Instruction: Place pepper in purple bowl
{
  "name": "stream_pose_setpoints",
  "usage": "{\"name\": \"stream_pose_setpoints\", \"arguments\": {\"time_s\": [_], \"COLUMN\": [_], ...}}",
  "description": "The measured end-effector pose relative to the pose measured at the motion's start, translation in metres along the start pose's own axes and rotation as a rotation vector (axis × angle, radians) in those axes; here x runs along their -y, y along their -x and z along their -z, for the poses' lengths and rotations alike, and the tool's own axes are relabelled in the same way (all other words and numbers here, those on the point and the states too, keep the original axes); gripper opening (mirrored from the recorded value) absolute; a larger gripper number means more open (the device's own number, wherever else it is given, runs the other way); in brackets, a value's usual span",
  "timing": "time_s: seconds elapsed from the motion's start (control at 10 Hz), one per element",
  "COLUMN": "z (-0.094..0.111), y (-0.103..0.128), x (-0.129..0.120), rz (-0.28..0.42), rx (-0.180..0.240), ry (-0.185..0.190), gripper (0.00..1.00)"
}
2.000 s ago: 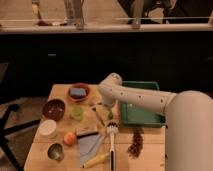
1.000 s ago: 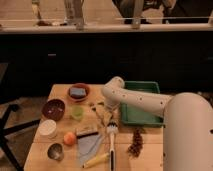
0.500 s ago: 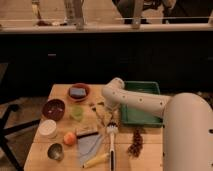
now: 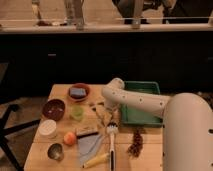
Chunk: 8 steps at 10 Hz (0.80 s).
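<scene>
The purple bowl stands at the table's left side, dark inside and with nothing in it that I can see. My gripper hangs low over the middle of the table, right of the small light-green cup and left of the green tray. The white arm reaches it from the right. The pepper is not clearly visible; small dark shapes lie by the gripper, and I cannot tell whether one of them is the pepper.
A red-orange bowl with a blue sponge stands behind the cup. A white cup, an orange fruit and a grey metal cup sit front left. A brush, a yellow stick, a grey cloth and the green tray are nearby.
The arm has shifted slightly over the middle of the table and the gripper has settled lower. The objects on the table have not moved.
</scene>
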Motion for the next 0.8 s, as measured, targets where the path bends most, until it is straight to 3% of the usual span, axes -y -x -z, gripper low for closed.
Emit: {"name": "stream_pose_setpoints", "arguments": {"time_s": [0.2,0.3,0.8], "z": [0.0000,0.0000,0.0018], "y": [0.0001,0.0000,0.0016], "x": [-0.0001,0.0000,-0.0005], "rz": [0.000,0.000,-0.001], "rx": [0.000,0.000,0.004], "ry": [0.000,0.000,0.002], "gripper": [0.77,0.72,0.22]}}
